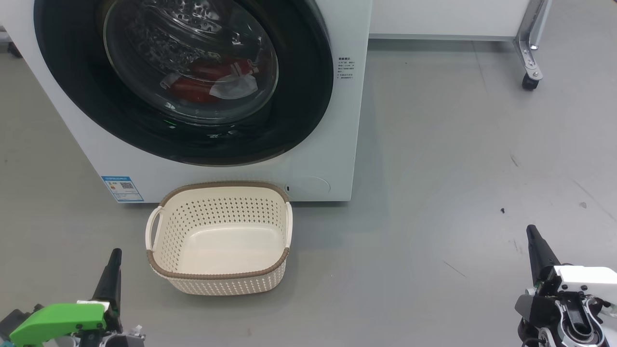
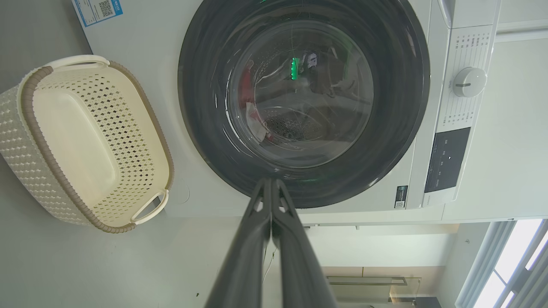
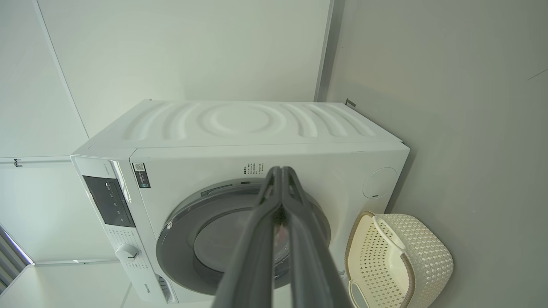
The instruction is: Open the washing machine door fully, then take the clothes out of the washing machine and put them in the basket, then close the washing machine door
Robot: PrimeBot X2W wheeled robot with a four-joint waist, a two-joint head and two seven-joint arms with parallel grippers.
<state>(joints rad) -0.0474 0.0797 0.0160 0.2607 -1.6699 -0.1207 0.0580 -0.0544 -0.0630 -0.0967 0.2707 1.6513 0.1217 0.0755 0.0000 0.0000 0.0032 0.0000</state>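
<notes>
We are holding the left claw [image 1: 115, 251] and right claw [image 1: 531, 229] pinched together, clear of the closed washing machine door [image 1: 72, 96]. The basket [image 1: 217, 275] is waiting just below it for the clothes [image 1: 197, 89].

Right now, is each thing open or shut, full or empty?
washing machine door, shut.
clothes, inside the washing machine, behind the door.
basket, empty, upright.
left end effector, shut, holding nothing.
right end effector, shut, holding nothing.
</notes>
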